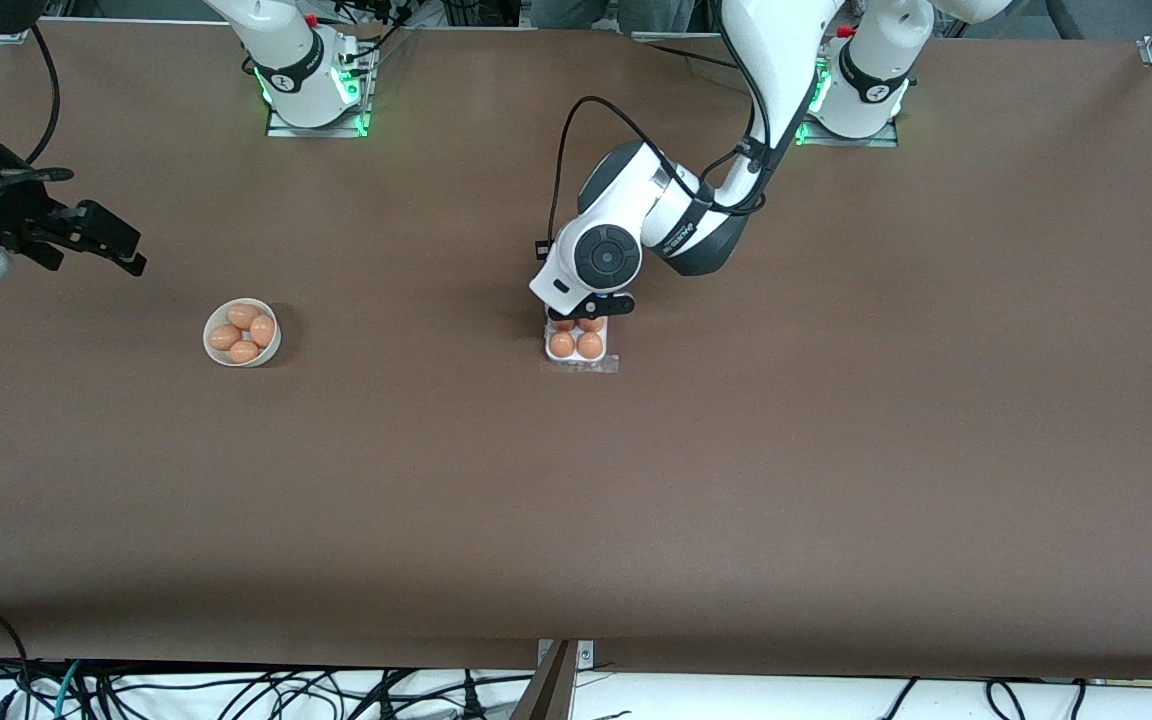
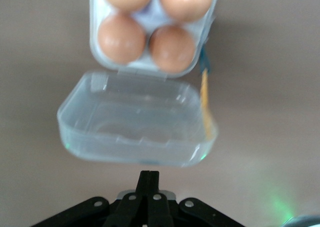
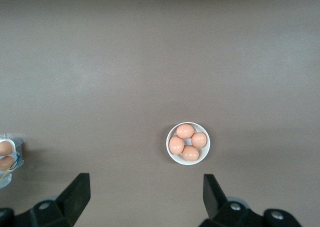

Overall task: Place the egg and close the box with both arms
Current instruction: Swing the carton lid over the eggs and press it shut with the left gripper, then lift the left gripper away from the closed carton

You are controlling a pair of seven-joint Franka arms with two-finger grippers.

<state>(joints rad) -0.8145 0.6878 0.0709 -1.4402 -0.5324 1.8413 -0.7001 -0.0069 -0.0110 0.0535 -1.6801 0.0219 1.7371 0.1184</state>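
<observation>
The small white four-cell egg carton [image 1: 577,343] sits mid-surface, all cells filled with orange-brown eggs [image 2: 122,38], its clear hinged lid [image 2: 135,119] open toward 12 o'clock. The left claw [image 2: 148,179] hangs over the lid, fingers together. The right claw [image 3: 145,192], fingers apart, waits high above the round white bowl [image 1: 241,333] at 9 o'clock.

My black two-finger gripper [image 2: 149,179], fingertips pressed together, hangs just beside the clear plastic hinged lid [image 2: 135,124] of the white four-cell carton [image 2: 150,22], each cell holding an orange-brown egg [image 2: 121,38].
</observation>
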